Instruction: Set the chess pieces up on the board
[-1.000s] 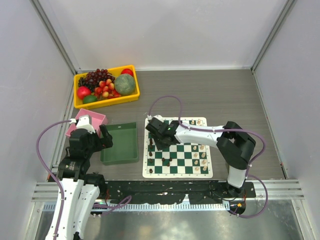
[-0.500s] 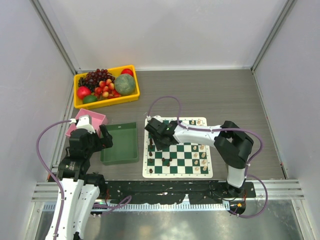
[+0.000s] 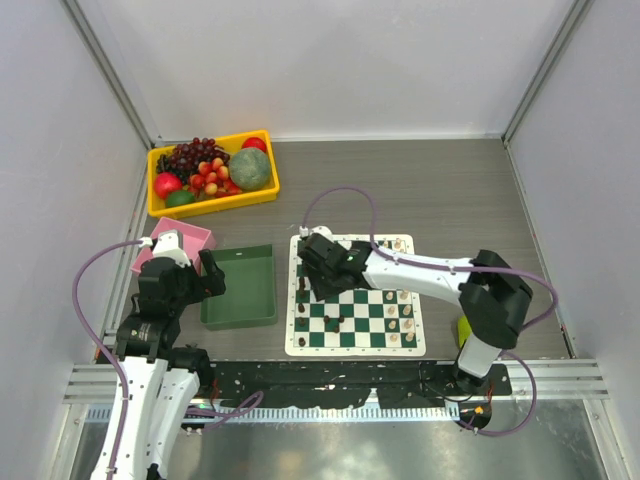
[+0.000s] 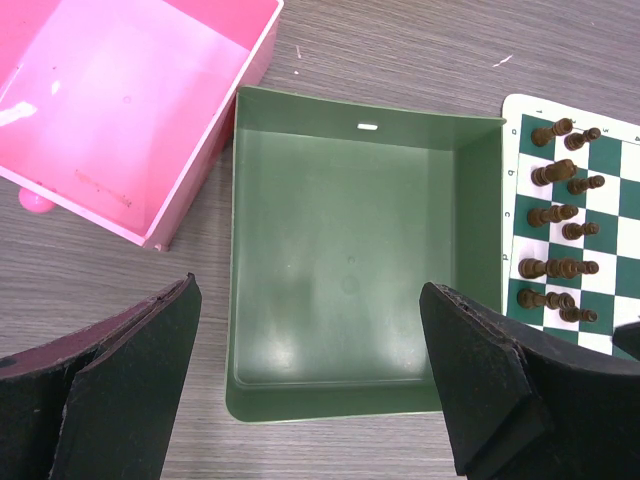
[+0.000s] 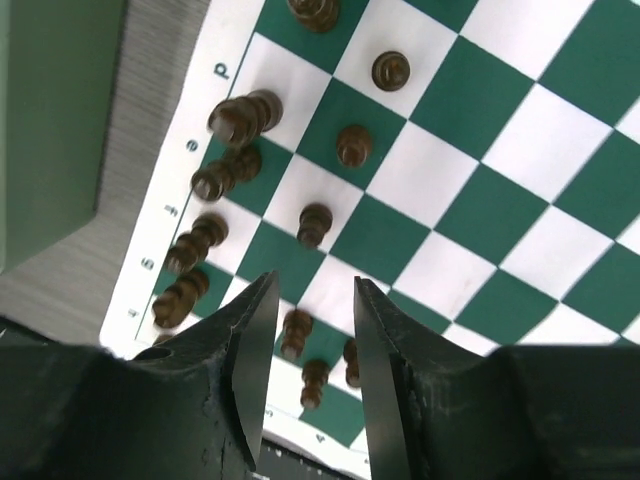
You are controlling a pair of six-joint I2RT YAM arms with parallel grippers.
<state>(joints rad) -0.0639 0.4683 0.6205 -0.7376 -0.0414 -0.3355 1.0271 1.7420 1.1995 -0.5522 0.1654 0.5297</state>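
Overhead and both close wrist views share the board (image 3: pixel 365 346).

You view the scene under bright, even overhead light: the chess pieces (image 5: pixel 315 225) cast only faint, short shadows on the board (image 5: pixel 470 140). Pale glare lies on the pink box (image 4: pixel 120 110) and green tray (image 4: pixel 350 290); focus is sharp.

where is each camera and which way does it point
Top external: above and behind the bases, looking down on the table; left arm, right arm, the board and green tray show.
Left wrist: on the left arm, facing down into the green tray; left gripper's open fingers frame it.
Right wrist: close above the board, facing down on dark pieces; right gripper open.
Shared: both wrist views catch the board's dark-piece edge.
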